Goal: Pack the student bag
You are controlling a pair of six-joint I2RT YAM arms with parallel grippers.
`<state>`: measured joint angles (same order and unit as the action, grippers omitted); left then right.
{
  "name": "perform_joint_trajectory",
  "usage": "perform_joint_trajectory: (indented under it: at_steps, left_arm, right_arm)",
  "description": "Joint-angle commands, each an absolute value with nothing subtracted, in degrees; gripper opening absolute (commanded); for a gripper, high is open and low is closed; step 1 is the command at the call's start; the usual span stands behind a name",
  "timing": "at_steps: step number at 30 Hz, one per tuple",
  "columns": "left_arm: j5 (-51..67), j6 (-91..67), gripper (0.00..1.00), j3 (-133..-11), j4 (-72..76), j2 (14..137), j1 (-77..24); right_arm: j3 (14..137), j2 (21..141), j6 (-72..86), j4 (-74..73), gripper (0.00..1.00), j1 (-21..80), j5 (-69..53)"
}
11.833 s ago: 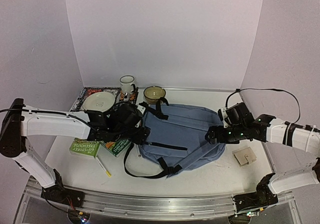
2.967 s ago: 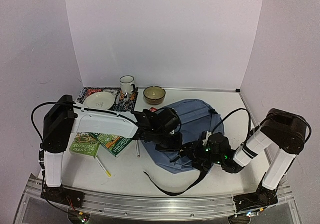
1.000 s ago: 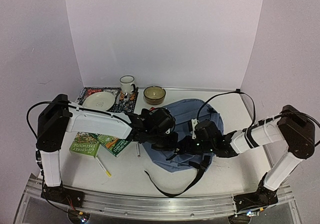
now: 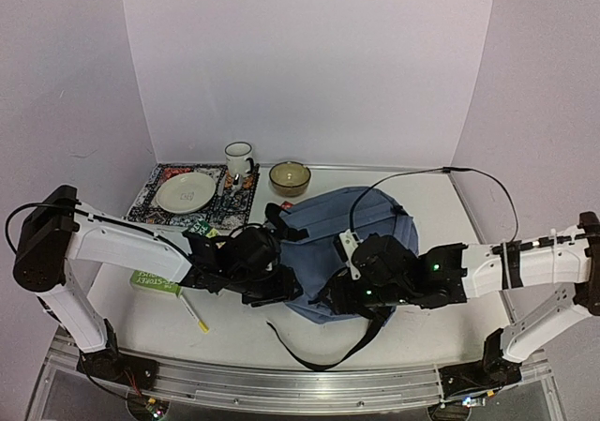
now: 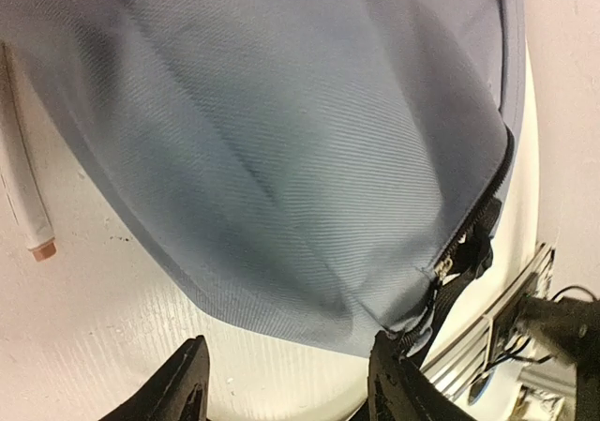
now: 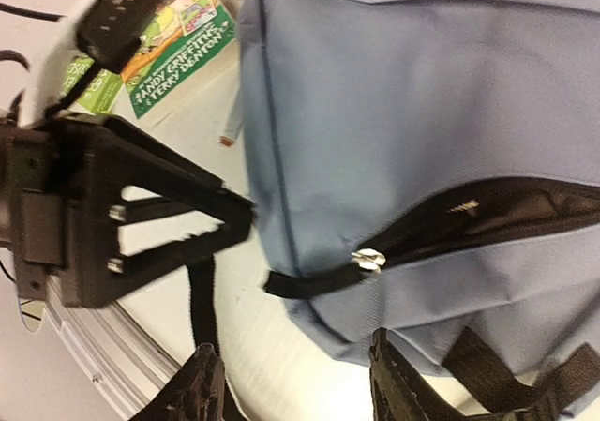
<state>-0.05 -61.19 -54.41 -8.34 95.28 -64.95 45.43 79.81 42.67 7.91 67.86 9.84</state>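
Since a second ago the left arm has sunk low and pulled back toward the near-left. The left gripper (image 4: 277, 288) now sits at the edge of the student bag (image 4: 361, 219) instead of over it. Meanwhile the right arm has stretched out flat to the right.

The left gripper's fingers (image 5: 187, 388) are spread wide with nothing between them. The bag's grey-blue fabric bulges just ahead of their tips and bare white table (image 5: 141, 346) lies under them. A white pen (image 5: 21, 168) lies beyond the left-hand finger, beside the bag's edge.

The right gripper (image 6: 295, 388) is also released and empty-handed. Just ahead of its fingers lie the bag's lower corner and a black strap (image 6: 202, 299). The metal zip pull (image 6: 367, 259) of a partly open pocket sits a little farther ahead. Beyond that, off to the left-finger side, a green book (image 6: 178, 41) lies near the bag's edge.

The bag lies on the table under and behind the right gripper, and neither gripper grips it.
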Motion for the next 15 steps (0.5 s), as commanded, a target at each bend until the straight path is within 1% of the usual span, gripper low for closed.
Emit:
perform_joint_trajectory:
  at_steps: [1,10,13,15]
  left_arm:
    - [-0.56,-67.69,0.6,-52.66,1.19,94.5,-64.53]
    - [-0.24,-71.09,0.59,-51.88,6.51,98.36,-64.19]
    - [1.74,-71.63,0.54,-52.18,7.5,100.12,-64.16]
    - [2.32,-72.0,0.47,-51.98,8.32,100.66,-64.16]
  right_arm:
    - [49.61,84.41,42.2,4.6,0.54,68.61,14.27]
    - [55.85,91.09,38.98,2.37,0.57,68.67,15.06]
    - [57.98,93.33,38.94,0.62,0.58,68.66,14.89]
    - [58.56,94.44,39.11,0.15,0.59,68.76,14.75]
